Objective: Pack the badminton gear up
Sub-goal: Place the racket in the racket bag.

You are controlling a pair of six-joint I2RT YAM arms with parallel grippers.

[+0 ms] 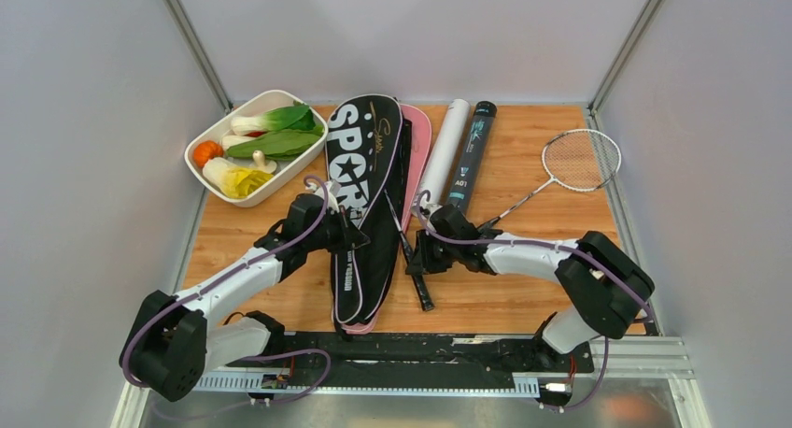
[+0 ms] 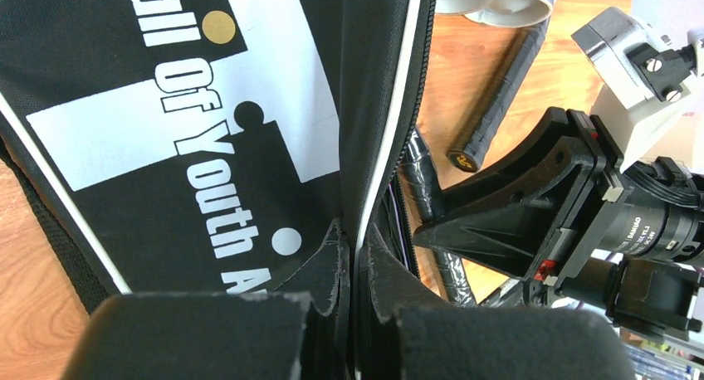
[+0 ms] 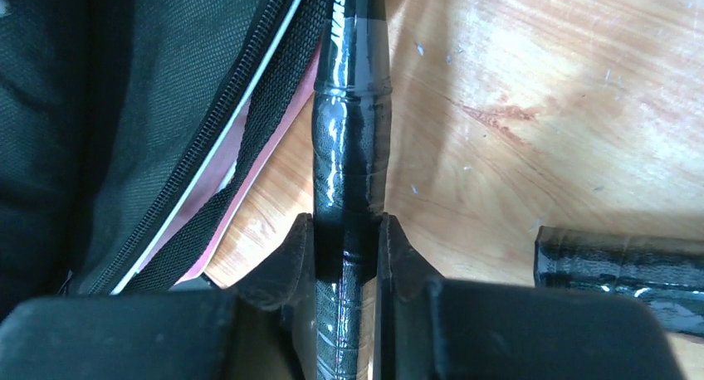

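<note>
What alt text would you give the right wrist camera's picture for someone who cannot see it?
The right gripper clamps a glossy black racket handle above a wooden table. To its left lies the zipper edge of a black cover with a pink cover under it; a second black handle lies at right.

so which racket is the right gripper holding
The one whose glossy black handle leads into the black cover; the right gripper is shut on that handle. The silver racket lies apart, untouched.

Dish (image 1: 289, 178) far left; stacked covers (image 1: 360, 166) centre; tubes (image 1: 472, 157) just right; one racket (image 1: 423, 292) beside covers; another racket (image 1: 581, 159) far right
</note>
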